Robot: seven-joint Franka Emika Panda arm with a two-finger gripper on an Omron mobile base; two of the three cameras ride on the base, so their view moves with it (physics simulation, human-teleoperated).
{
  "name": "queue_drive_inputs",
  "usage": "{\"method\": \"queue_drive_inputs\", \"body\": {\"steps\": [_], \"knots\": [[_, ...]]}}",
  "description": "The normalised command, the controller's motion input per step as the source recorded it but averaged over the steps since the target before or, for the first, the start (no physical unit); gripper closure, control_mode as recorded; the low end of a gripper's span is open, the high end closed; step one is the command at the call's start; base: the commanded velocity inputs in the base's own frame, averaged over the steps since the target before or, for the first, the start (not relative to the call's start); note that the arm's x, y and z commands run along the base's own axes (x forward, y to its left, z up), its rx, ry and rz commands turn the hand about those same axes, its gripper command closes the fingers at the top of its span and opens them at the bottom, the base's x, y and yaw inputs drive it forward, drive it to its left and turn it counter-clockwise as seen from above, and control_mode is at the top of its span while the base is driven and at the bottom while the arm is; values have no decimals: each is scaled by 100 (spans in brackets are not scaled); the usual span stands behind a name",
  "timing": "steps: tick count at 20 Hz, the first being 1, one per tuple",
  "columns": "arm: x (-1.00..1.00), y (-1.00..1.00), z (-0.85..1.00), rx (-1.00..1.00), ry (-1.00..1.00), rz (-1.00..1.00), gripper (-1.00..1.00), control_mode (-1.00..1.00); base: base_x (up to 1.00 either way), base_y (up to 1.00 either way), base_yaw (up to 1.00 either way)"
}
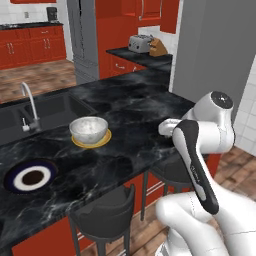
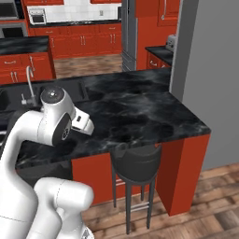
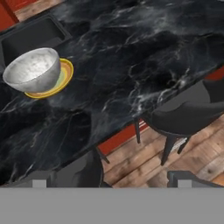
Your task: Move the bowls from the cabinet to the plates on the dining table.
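Note:
A pale grey speckled bowl (image 1: pixel 88 129) (image 3: pixel 33 70) stands on the yellow-orange plate (image 1: pixel 102 141) (image 3: pixel 64 75) on the black marble dining table (image 1: pixel 130 110) (image 2: pixel 140 112). To its left lies the blue-rimmed white plate (image 1: pixel 31 177) with a dark centre, nothing on it. My gripper (image 3: pixel 111 183) hovers over the table's near edge, to the right of the bowl and apart from it. Its fingertips (image 3: pixel 39 183) stand wide apart with nothing between them, so it is open. A red wall cabinet (image 1: pixel 150 7) with silver handles hangs at the back, doors closed.
A sink (image 1: pixel 55 107) with a faucet (image 1: pixel 30 105) is set in the table behind the plates. Dark stools (image 1: pixel 102 215) (image 2: pixel 135 165) stand under the near edge. A toaster (image 1: pixel 140 44) and knife block (image 1: pixel 158 47) sit on the far counter. A grey wall (image 2: pixel 210 70) rises at the right.

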Motion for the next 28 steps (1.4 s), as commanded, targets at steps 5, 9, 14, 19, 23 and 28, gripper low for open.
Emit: {"method": "queue_drive_inputs", "body": {"steps": [5,9,14,19,23,28], "knots": [[0,0,0,0,0,0,-100,100,-80,1,0],[0,0,0,0,0,0,-100,100,-81,9,2],[0,0,0,0,0,0,-100,100,-23,34,27],[0,0,0,0,0,0,-100,100,-1,48,39],[0,0,0,0,0,0,-100,100,-31,60,37],[0,0,0,0,0,0,-100,100,-31,78,30]]}}
